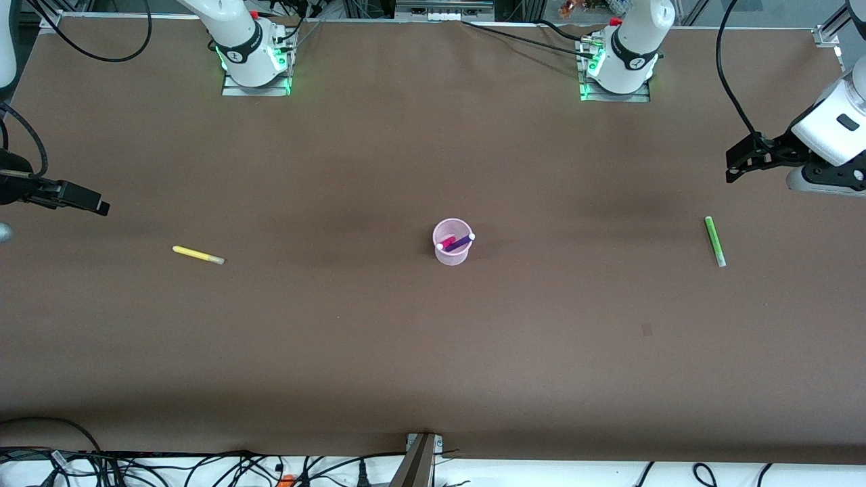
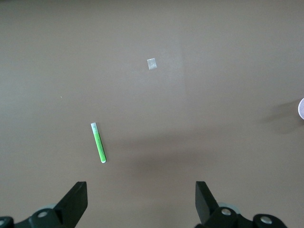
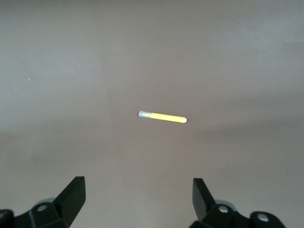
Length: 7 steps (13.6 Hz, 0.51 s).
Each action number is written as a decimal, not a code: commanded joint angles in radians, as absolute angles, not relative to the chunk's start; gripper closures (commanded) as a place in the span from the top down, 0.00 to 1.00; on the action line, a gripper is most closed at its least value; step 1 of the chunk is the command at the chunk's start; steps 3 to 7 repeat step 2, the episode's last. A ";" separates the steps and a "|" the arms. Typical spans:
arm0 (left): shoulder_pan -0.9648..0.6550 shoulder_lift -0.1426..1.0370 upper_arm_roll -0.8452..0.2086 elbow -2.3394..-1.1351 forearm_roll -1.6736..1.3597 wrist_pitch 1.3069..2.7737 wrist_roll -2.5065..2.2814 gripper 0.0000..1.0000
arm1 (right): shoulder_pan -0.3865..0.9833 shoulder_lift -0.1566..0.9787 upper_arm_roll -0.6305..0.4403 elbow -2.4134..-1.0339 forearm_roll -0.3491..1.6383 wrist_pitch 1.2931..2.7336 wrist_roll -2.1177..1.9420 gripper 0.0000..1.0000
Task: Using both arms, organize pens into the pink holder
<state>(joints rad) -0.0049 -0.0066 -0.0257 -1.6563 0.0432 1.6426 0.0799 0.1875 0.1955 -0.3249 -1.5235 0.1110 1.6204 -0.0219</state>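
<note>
The pink holder (image 1: 451, 242) stands mid-table with the magenta pen (image 1: 446, 242) and the purple pen (image 1: 462, 241) leaning inside it. The yellow pen (image 1: 197, 255) lies flat toward the right arm's end; it also shows in the right wrist view (image 3: 162, 117). The bright green pen (image 1: 714, 241) lies flat toward the left arm's end and shows in the left wrist view (image 2: 98, 142). My left gripper (image 1: 736, 162) hangs open and empty above the table near the green pen (image 2: 141, 195). My right gripper (image 1: 95, 204) hangs open and empty above the table near the yellow pen (image 3: 138, 192).
The brown table top (image 1: 433, 352) carries a small pale tape square (image 2: 152, 63). The holder's rim shows at the edge of the left wrist view (image 2: 301, 108). Cables (image 1: 203, 467) run along the front edge, and the arm bases (image 1: 254, 64) stand along the table's back edge.
</note>
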 commanded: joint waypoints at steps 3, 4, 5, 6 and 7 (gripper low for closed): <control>-0.005 0.000 -0.026 -1.632 0.032 1.617 0.084 1.00 | 0.204 0.180 -0.319 -1.513 0.066 1.575 -0.020 1.00; -0.005 0.000 -0.026 -1.632 0.032 1.617 0.084 1.00 | 0.204 0.180 -0.319 -1.513 0.066 1.575 -0.020 1.00; -0.005 0.000 -0.026 -1.632 0.032 1.617 0.084 1.00 | 0.204 0.180 -0.319 -1.513 0.066 1.575 -0.020 1.00; -0.005 0.000 -0.026 -1.632 0.032 1.617 0.084 1.00 | 0.204 0.180 -0.319 -1.513 0.066 1.575 -0.020 1.00; -0.005 0.000 -0.026 -1.632 0.032 1.617 0.084 1.00 | 0.204 0.180 -0.319 -1.513 0.066 1.575 -0.020 1.00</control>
